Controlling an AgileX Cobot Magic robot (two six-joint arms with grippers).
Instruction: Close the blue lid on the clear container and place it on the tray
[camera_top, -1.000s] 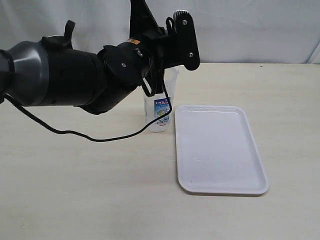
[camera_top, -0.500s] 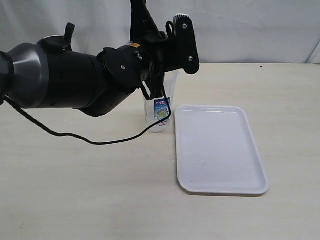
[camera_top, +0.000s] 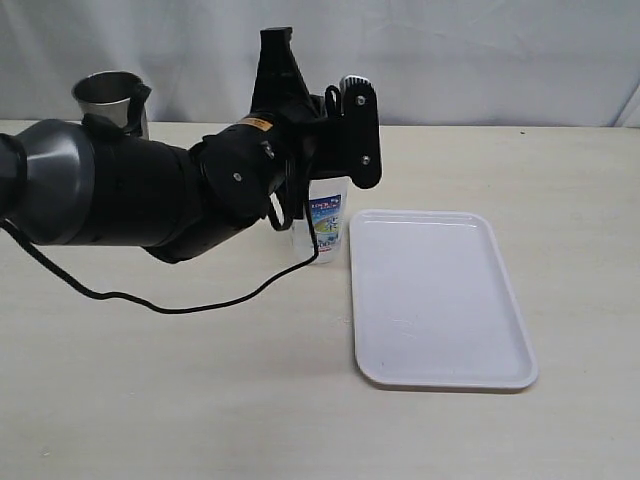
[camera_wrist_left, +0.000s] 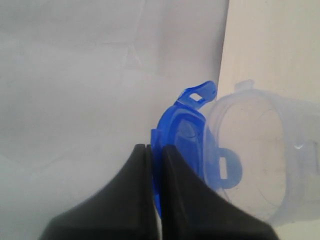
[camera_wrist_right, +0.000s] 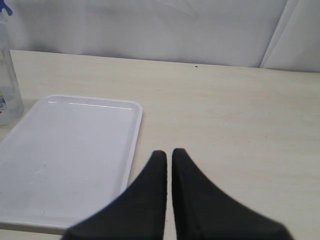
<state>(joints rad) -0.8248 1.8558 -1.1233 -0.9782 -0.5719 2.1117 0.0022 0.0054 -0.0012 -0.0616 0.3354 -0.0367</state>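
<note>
We see the left claw (camera_wrist_left: 155, 148) clenched on the blue lid (camera_wrist_left: 181, 134), its two dark fingers pressed almost together with a thin edge of the blue plastic pinched between them. In the left wrist view the lid stands tilted against the open mouth of the clear container (camera_wrist_left: 260, 155), touching or overlapping the rim on one side and not lying flat on it. One snap flap sticks out past the lid's far edge, and another shows through the clear wall.

In the exterior view the bulky left arm (camera_top: 130, 195) reaches across the worktop (camera_top: 200, 400) and covers the top of the container, so there we see only its lower part with the blue-and-white label. The container stands upright on the worktop, just beside the far left corner of the tray (camera_top: 440, 300) and not on it. We cannot tell whether the two touch. The tray lies flat to the right of the container with nothing on it.

The right claw (camera_wrist_right: 166, 152) is clenched on nothing, its fingers nearly meeting, and hangs over bare worktop just beside the tray's edge.

A black cable (camera_top: 180, 308) droops from the left arm above the worktop. A steel cup (camera_top: 108, 95) stands at the back left, behind the arm.
</note>
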